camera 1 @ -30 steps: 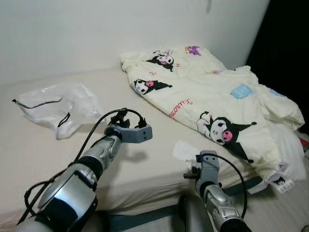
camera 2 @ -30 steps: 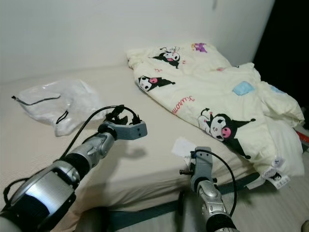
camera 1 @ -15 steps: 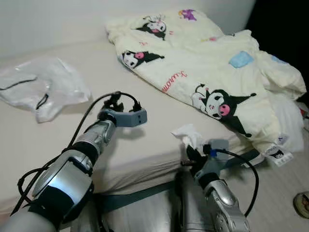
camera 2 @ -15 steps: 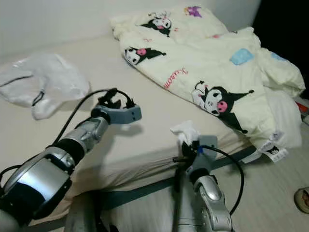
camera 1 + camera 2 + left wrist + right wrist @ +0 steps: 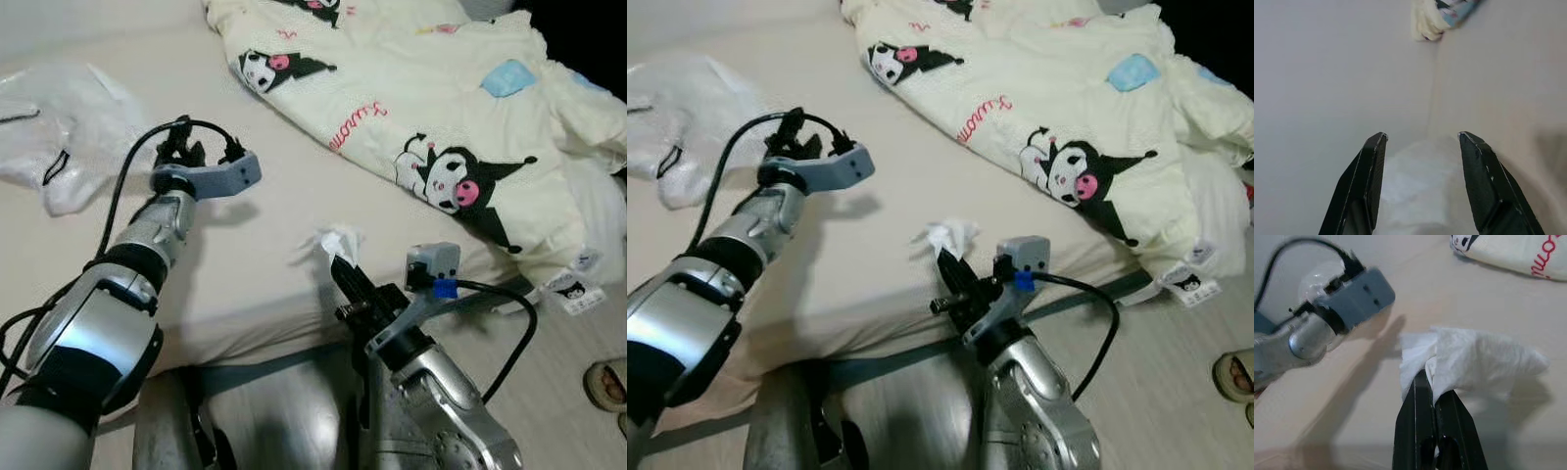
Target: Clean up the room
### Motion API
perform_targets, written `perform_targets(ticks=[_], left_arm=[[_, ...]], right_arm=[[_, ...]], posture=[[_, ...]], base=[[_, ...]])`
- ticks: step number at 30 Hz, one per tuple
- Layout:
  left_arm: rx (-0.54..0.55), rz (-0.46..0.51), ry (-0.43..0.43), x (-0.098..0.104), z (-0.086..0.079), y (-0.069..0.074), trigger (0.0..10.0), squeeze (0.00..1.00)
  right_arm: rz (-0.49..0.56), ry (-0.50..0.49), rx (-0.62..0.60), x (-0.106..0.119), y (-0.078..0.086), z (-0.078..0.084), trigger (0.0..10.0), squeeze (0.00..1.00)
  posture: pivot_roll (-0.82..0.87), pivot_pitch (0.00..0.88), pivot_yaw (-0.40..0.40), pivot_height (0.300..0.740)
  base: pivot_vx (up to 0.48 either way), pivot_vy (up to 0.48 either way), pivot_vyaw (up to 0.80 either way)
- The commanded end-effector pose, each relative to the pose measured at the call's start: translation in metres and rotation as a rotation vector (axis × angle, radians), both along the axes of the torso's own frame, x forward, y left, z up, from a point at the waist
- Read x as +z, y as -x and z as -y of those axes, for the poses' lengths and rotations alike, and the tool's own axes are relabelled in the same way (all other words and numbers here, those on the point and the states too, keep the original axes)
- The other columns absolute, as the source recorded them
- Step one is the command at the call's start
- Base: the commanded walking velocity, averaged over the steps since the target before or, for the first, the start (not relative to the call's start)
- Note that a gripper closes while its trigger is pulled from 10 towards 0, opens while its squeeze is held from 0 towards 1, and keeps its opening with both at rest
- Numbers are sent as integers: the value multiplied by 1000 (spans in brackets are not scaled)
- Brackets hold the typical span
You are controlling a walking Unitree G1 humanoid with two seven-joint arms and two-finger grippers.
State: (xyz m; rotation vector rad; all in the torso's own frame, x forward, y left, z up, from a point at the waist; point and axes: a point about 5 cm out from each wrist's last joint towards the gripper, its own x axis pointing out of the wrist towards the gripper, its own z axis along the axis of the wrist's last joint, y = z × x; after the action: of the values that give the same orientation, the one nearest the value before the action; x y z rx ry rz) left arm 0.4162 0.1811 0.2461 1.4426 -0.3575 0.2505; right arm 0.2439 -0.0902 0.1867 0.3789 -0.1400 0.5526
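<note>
A crumpled white tissue (image 5: pixel 333 241) is held just above the beige bed (image 5: pixel 265 196) near its front edge. My right gripper (image 5: pixel 340 266) is shut on it; the right wrist view shows the two fingertips (image 5: pixel 1422 382) pinched on the tissue (image 5: pixel 1469 357). My left gripper (image 5: pixel 1422 139) is open and held over the bed, pointing toward a clear plastic bag (image 5: pixel 59 147) at the far left. In the left wrist view that bag (image 5: pixel 1415 181) lies between and beyond the fingers.
A cream quilt with cartoon prints (image 5: pixel 441 108) is bunched over the bed's right half and hangs off the right edge. A slipper (image 5: pixel 605 384) lies on the light floor at the far right. The bed's front edge (image 5: pixel 255 343) is right before me.
My right gripper has closed on the tissue and lifted it a little. The view has tilted down and moved closer to the bed. The left arm stays held out toward the bag.
</note>
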Motion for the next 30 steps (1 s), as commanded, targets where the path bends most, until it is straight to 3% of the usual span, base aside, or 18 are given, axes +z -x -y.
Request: perform_targets(ticks=[1, 4, 10, 17, 30], left_arm=[[54, -57, -80, -13, -19, 3, 10000, 0], [88, -73, -129, -13, -31, 5, 10000, 0], [106, -18, -133, -1, -41, 6, 10000, 0], [75, 154, -121, 36, -37, 5, 10000, 0], [69, 184, -153, 42, -37, 6, 10000, 0]], right_arm=[[-11, -18, 13, 6, 6, 2, 10000, 0], [-16, -14, 9, 9, 9, 6, 10000, 0], [-32, -5, 21, 10, 13, 7, 10000, 0], [-41, 1, 65, 17, 18, 4, 10000, 0], [-47, 1, 72, 23, 20, 4, 10000, 0]], posture=[[-243, 512, 16, 495], [-252, 521, 12, 495], [-262, 534, 4, 495], [-270, 543, -7, 495], [-275, 550, -9, 495]], base=[[0, 0, 0], [0, 0, 0], [0, 0, 0], [0, 0, 0], [0, 0, 0]])
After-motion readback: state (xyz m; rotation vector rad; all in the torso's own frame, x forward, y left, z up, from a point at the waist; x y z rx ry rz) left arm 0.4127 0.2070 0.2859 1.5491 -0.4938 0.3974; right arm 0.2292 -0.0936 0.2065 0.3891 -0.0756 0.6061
